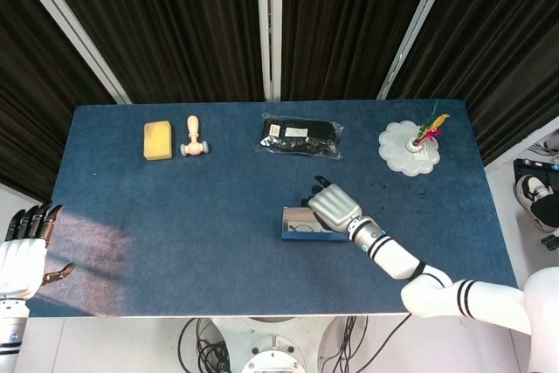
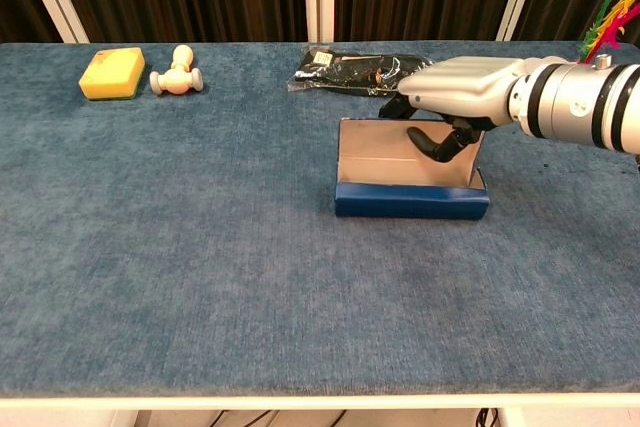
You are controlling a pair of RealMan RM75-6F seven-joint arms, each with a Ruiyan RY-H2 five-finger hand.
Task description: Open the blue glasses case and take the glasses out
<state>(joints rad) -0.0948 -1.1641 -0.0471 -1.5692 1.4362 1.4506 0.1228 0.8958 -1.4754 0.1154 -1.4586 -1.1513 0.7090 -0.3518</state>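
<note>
The blue glasses case point(image 2: 410, 199) lies open right of the table's middle, its tan-lined lid point(image 2: 395, 152) standing upright at the back. My right hand point(image 2: 460, 92) holds the lid's top edge, fingers over the back and the thumb against the tan lining. From above, the case point(image 1: 300, 224) shows a pale inside with faint outlines of glasses, and the right hand point(image 1: 334, 205) covers its right end. In the chest view the case's front wall hides its contents. My left hand point(image 1: 22, 251) hangs off the table's left edge, holding nothing, fingers apart.
Along the far edge lie a yellow sponge point(image 2: 112, 72), a wooden roller point(image 2: 176, 72) and a black packet point(image 2: 350, 67). A white scalloped dish with coloured feathers point(image 1: 409, 148) stands at the far right. Dark curtains hang behind the table.
</note>
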